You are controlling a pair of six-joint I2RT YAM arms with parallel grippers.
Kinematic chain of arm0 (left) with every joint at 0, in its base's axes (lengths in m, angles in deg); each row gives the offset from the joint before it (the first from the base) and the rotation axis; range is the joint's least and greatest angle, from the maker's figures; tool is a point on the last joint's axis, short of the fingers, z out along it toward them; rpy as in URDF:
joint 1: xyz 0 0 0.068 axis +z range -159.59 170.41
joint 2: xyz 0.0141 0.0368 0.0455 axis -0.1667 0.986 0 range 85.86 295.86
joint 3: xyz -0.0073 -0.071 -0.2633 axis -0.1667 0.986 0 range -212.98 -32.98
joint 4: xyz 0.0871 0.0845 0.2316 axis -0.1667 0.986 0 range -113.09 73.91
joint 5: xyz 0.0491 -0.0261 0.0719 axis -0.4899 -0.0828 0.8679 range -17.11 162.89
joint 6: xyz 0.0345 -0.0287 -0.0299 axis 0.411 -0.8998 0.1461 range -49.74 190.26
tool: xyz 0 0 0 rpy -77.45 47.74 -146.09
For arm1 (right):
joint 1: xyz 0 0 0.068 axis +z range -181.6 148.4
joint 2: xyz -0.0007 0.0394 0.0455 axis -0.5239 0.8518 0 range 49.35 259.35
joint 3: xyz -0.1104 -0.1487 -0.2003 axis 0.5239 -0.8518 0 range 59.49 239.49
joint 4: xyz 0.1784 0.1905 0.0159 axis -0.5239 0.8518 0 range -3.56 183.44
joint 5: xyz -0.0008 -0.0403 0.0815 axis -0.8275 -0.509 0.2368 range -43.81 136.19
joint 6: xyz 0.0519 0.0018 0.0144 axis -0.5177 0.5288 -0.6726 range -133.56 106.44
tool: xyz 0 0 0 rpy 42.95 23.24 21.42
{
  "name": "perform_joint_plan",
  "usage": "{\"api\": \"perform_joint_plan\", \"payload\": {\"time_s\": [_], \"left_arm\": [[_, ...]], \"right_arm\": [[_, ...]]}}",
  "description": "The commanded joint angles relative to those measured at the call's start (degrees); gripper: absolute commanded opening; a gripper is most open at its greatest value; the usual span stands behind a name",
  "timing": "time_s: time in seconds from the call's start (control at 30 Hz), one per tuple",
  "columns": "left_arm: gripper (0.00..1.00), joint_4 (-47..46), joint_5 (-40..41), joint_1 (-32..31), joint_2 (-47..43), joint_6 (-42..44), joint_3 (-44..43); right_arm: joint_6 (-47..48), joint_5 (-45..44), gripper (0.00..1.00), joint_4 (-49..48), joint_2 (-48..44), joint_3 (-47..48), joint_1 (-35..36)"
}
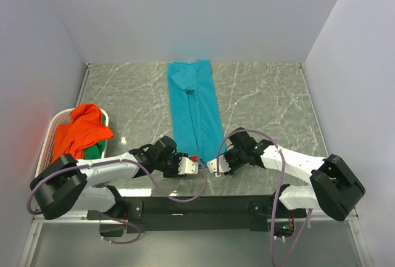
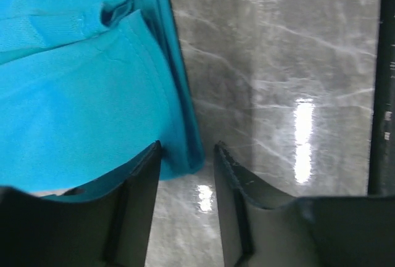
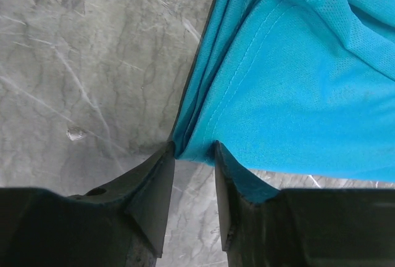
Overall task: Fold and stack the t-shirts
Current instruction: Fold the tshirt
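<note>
The teal t-shirt [image 1: 194,106] lies folded into a long narrow strip down the middle of the marble table. My left gripper [image 1: 191,164] is at the strip's near left corner. In the left wrist view its jaws [image 2: 187,150] stand open, with the teal corner [image 2: 80,94] lying between the fingertips. My right gripper [image 1: 212,166] is at the near right corner. Its jaws [image 3: 192,147] are also open, with the shirt's hem corner [image 3: 296,94] just between the tips. The orange t-shirt [image 1: 83,130] and the green t-shirt [image 1: 94,151] lie bunched in the basket.
The white laundry basket [image 1: 50,132] stands at the left edge of the table. White walls close in the back and both sides. The black arm mount [image 1: 197,205] runs along the near edge.
</note>
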Motion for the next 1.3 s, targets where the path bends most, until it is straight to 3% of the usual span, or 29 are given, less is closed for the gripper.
{"api": "perform_joint_plan", "payload": {"time_s": [0.0,0.23,0.3,0.5,0.7,0.9,1.07,1.27], "left_arm": [[0.43,0.7,1.96,-0.26,1.23,2.19,-1.8],[0.12,2.8,1.17,-0.35,1.67,2.81,-2.51],[0.09,3.42,0.03,-0.26,0.97,2.72,-2.6],[0.01,6.75,-2.78,-0.35,-1.75,2.45,-2.86],[0.0,13.69,-10.78,-0.52,-8.43,2.02,-3.56],[0.0,18.54,-14.65,1.49,-13.88,1.4,-5.49],[0.0,20.91,-17.02,9.66,-13.45,5.86,-8.21],[0.0,20.83,-18.61,17.58,-5.64,11.06,-13.92]], "right_arm": [[0.15,-1.3,0.38,-0.63,0.79,-0.13,0.37],[-2.31,-2.18,0.17,-1.76,-2.28,-2.59,2.13],[-4.59,-2.45,0.0,-2.47,-3.42,-3.21,2.83],[-9.78,-1.83,0.0,-0.99,-7.81,-3.83,5.47],[-16.37,-0.43,0.0,3.67,-16.68,-4.53,10.39],[-22.44,-1.83,0.0,5.44,-18.29,-2.51,10.75],[-21.22,-1.48,0.0,4.12,-16.45,1.26,8.73],[-18.76,-1.57,0.0,1.75,-10.12,5.4,3.9]]}}
